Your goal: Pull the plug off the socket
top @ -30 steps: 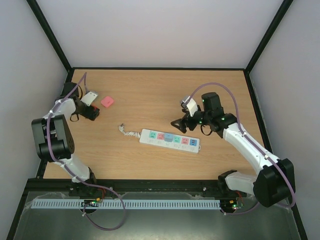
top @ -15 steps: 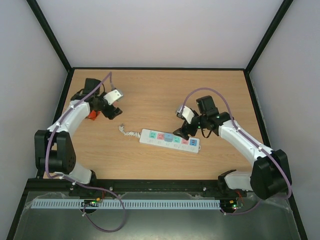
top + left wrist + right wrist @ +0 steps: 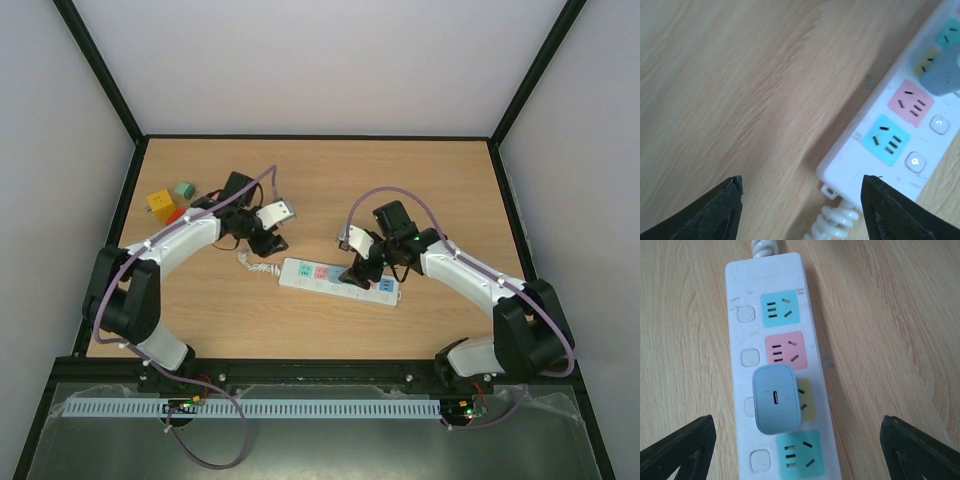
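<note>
The socket (image 3: 310,279), a long white power strip with pastel outlet faces, lies mid-table. A pale blue-grey plug (image 3: 776,399) sits in its third outlet, and also shows in the left wrist view (image 3: 942,75). My right gripper (image 3: 358,275) hangs open over the strip. In its wrist view (image 3: 797,420) the jaws stand wide on either side of the plug without touching it. My left gripper (image 3: 272,243) is open and empty above the strip's cord end (image 3: 801,182). The socket's bare body shows in both wrist views (image 3: 927,150) (image 3: 742,285).
The strip's white coiled cord stub (image 3: 256,264) lies at its left end (image 3: 835,222). A yellow block (image 3: 158,201), a green block (image 3: 184,189) and a red block (image 3: 175,214) sit at the far left. Black frame rails edge the wooden table (image 3: 300,180).
My left gripper swung right from the blocks at the far left to the strip's cord end. My right gripper moved left and down over the strip near the plug.
</note>
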Controlling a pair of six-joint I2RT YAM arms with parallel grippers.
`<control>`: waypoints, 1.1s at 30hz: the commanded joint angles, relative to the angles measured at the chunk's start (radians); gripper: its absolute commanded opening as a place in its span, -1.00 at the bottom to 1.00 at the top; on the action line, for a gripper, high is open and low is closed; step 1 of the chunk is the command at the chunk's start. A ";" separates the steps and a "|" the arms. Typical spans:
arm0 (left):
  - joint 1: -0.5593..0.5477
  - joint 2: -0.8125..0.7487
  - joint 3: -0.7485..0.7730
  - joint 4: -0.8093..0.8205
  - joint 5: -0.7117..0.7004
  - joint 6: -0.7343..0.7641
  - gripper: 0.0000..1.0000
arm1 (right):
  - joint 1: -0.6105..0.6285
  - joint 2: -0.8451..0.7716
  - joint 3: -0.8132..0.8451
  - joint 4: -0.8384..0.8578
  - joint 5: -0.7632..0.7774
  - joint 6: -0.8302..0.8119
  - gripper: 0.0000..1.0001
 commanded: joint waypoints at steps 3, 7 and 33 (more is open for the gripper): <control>-0.082 0.066 0.000 0.037 -0.001 -0.100 0.23 | 0.070 0.047 -0.010 0.079 0.088 -0.018 0.70; -0.133 0.098 0.002 0.035 -0.002 -0.114 0.08 | 0.101 0.075 -0.013 0.100 0.117 -0.016 0.59; -0.223 0.246 0.001 0.033 -0.102 -0.130 -0.33 | 0.146 0.137 0.003 0.123 0.116 -0.023 -0.50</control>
